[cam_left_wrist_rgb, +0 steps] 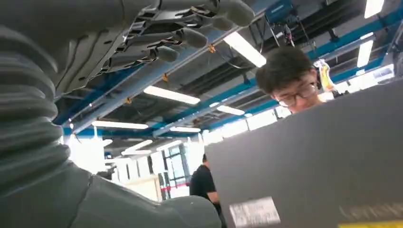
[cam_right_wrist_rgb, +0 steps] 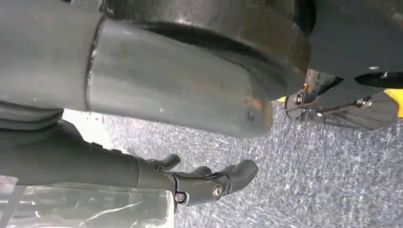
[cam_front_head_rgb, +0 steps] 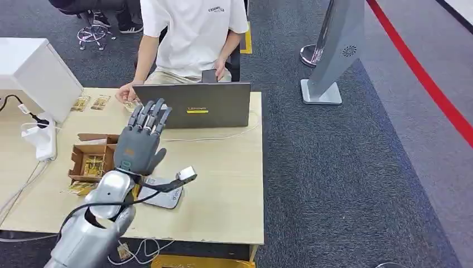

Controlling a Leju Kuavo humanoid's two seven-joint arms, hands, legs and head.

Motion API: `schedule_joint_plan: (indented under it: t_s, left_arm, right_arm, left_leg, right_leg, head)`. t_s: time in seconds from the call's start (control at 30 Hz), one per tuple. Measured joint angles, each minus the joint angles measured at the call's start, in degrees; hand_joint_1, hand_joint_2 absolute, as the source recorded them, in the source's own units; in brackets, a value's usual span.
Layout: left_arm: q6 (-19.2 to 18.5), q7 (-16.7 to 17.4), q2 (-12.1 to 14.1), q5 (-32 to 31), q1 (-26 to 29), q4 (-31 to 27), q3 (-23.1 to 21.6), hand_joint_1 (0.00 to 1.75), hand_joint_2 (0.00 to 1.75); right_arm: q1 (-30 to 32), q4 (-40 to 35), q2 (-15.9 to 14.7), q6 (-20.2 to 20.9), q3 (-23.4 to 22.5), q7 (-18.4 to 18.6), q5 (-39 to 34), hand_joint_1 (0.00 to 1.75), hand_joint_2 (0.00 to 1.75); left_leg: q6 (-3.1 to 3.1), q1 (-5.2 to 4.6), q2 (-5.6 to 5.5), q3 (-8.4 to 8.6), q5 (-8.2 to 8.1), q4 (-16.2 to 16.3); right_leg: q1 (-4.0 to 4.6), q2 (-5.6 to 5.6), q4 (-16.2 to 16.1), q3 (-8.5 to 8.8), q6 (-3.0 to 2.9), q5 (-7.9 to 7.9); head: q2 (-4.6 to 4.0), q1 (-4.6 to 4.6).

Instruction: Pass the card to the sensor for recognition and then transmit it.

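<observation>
My left hand point(cam_front_head_rgb: 140, 144) hangs above the table point(cam_front_head_rgb: 223, 184) with its fingers stretched out and apart, holding nothing; in the left wrist view its fingers point(cam_left_wrist_rgb: 190, 35) are straight and bare. Just below its wrist lies the flat grey sensor pad point(cam_front_head_rgb: 166, 198). Gold-patterned cards lie in an open cardboard box point(cam_front_head_rgb: 89, 161), beside that box point(cam_front_head_rgb: 80, 188) and at the table's far edge point(cam_front_head_rgb: 82, 103). My right hand point(cam_right_wrist_rgb: 209, 183) hangs over grey carpet, fingers loosely bent, holding nothing.
A person in a white shirt point(cam_front_head_rgb: 192, 33) sits behind a grey laptop point(cam_front_head_rgb: 192, 105), one hand point(cam_front_head_rgb: 126, 94) by the far cards. A white box point(cam_front_head_rgb: 39, 70) and a power strip point(cam_front_head_rgb: 43, 137) stand at the left. A grey stand point(cam_front_head_rgb: 329, 56) rises on the carpet.
</observation>
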Motion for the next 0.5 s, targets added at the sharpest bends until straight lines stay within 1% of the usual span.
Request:
schedule_joint_plan:
  t_s: [0.03,0.13,0.23,0.33,0.43,0.5]
  left_arm:
    - [0.28,0.08,0.78,-0.04,3.0,-3.25,-0.35,0.0,1.75]
    - [1.9,0.79,2.94,-0.28,10.86,-10.09,-0.72,0.0,1.75]
    - [3.34,1.4,4.55,-1.18,17.64,-14.66,-0.68,0.0,1.75]
    - [4.94,2.38,5.16,-4.22,23.07,-16.97,1.05,0.0,1.75]
    - [4.87,4.28,5.35,-4.96,25.66,-17.41,3.59,0.0,1.75]
    - [5.0,4.35,5.33,-5.11,26.6,-17.39,5.36,0.0,1.75]
  right_arm:
    - [0.01,0.0,0.11,-0.3,-0.39,-0.06,-0.19,0.0,0.0]
    - [0.06,0.0,0.13,-0.48,-1.24,-0.24,-0.87,0.0,0.0]
    - [0.08,0.0,0.15,-0.5,-1.99,-0.57,-1.13,0.0,0.0]
    - [0.11,0.0,0.2,-0.5,-2.32,-0.94,-1.11,0.0,0.0]
    - [0.07,0.02,0.2,-0.5,-2.4,-0.94,-0.65,0.0,0.0]
    - [0.09,0.02,0.2,-0.5,-2.42,-0.9,-0.54,0.0,0.0]
  left_leg:
    - [0.0,0.01,0.05,-0.01,0.0,-0.01]
    - [-0.06,0.02,0.03,-0.01,-0.05,-0.03]
    - [-0.06,0.03,0.0,-0.03,-0.05,-0.05]
    - [-0.06,0.03,-0.02,-0.04,-0.05,-0.05]
    - [-0.06,0.03,-0.1,-0.04,-0.05,-0.05]
    - [-0.05,0.03,-0.1,-0.04,-0.04,-0.05]
  right_leg:
    - [0.01,0.04,0.0,-0.05,0.0,0.0]
    - [0.01,0.01,0.0,-0.15,-0.02,-0.09]
    - [0.02,-0.05,0.0,-0.13,-0.03,-0.12]
    - [0.02,-0.1,0.0,-0.14,-0.02,-0.13]
    - [0.02,-0.19,0.0,-0.11,-0.02,-0.13]
    - [0.02,-0.19,0.0,-0.11,-0.01,-0.12]
  head:
    - [0.0,-0.11]
    - [0.0,-0.11]
    - [0.0,-0.11]
    - [0.0,-0.13]
    - [0.0,-0.13]
    - [0.0,-0.13]
